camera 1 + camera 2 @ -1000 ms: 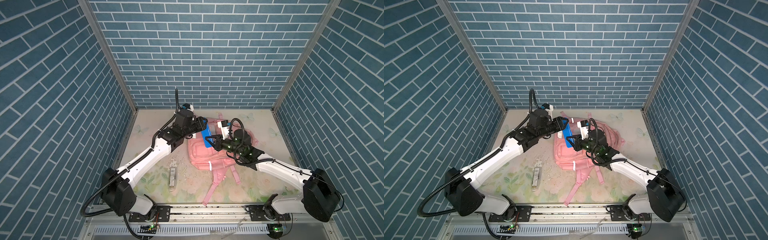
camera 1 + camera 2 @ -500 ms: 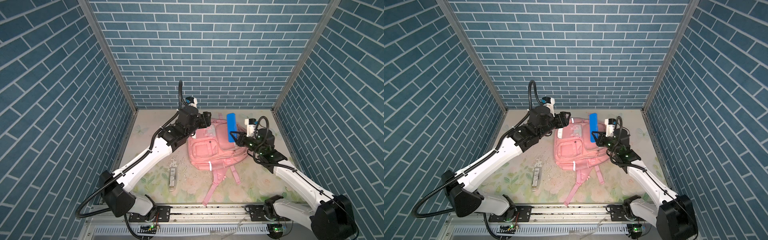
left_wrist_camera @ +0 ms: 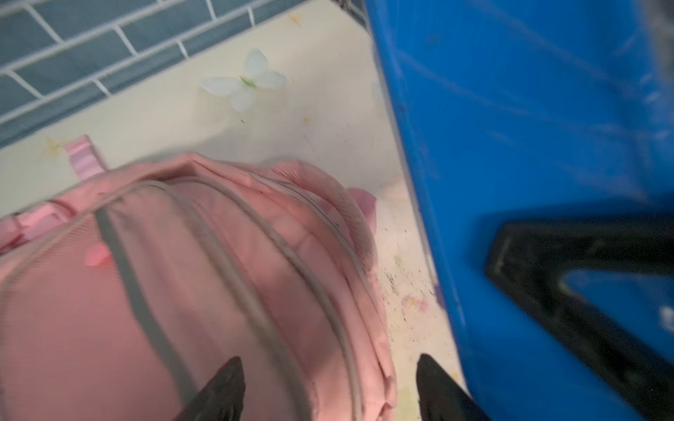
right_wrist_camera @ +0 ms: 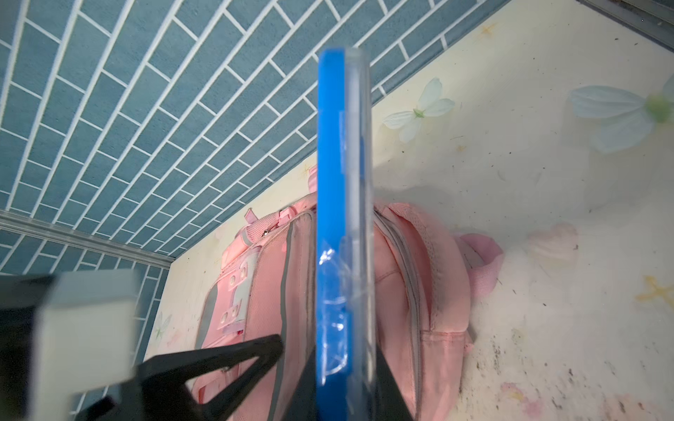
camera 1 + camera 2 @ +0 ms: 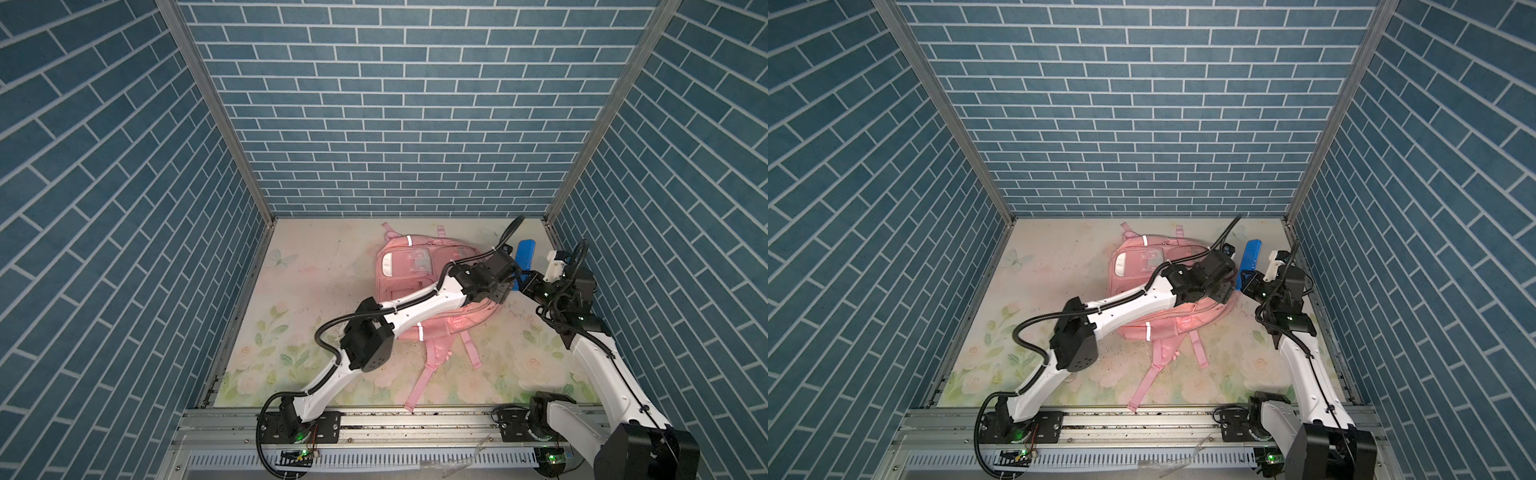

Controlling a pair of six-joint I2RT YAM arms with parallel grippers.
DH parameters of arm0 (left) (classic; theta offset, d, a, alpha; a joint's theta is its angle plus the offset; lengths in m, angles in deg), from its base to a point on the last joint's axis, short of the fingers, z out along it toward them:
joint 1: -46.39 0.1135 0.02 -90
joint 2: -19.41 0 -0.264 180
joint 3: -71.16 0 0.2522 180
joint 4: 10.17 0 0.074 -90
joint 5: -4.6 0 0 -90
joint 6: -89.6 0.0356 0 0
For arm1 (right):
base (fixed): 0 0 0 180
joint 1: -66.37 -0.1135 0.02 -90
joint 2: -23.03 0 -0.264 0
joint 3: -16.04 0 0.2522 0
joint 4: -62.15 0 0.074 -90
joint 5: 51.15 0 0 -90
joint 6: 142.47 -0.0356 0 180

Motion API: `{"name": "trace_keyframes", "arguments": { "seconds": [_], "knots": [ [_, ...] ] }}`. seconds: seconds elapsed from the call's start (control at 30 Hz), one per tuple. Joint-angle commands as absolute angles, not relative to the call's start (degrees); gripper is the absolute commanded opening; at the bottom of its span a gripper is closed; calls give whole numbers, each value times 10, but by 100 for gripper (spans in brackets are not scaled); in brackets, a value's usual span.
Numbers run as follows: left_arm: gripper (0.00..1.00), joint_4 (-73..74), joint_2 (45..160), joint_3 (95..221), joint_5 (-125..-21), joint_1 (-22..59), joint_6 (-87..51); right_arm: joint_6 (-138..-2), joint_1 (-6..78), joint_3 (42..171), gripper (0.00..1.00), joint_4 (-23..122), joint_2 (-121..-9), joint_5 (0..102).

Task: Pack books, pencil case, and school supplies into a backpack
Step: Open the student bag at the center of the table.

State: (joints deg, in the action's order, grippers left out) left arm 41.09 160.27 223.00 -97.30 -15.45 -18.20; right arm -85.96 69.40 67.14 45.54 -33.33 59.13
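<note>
Clamps blue pencil case (image 4: 330, 182) on edge in right pincer (image 4: 333, 359), raised off worktop (image 5: 316, 282), at 2 o'clock from pink backpack (image 5: 409, 274). Hangs left pincer (image 3: 328, 364) wide open, gripping nothing, over backpack's 3 o'clock rim, beside case. Shows backpack flat mid-worktop, straps toward 6 o'clock.

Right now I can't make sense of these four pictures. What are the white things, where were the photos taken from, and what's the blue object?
The white jointed things are two robot arms, each ending in a two-fingered gripper. Both top views look down on the whole booth; the other two pictures come from cameras on the arms' wrists. On the flowered table lies a pink backpack. The right gripper is shut on a flat blue box, held up beside the backpack. The left gripper is open and empty, over the backpack's edge.
</note>
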Motion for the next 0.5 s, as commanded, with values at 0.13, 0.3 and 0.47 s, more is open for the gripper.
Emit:
{"name": "trace_keyframes", "arguments": {
  "seconds": [0.13, 0.3, 0.47],
  "knots": [
    [75, 548, 1655, 2319, -1064, -153, -225, -843, 700, 653, 5, 438, -298, 595],
    [74, 490, 1604, 2211, -1095, -149, -247, -843, 703, 640, 5, 436, -288, 595],
    [61, 540, 1634, 2262, -1075, -132, -266, -843, 704, 645, 4, 432, -281, 597]
  ]
}}
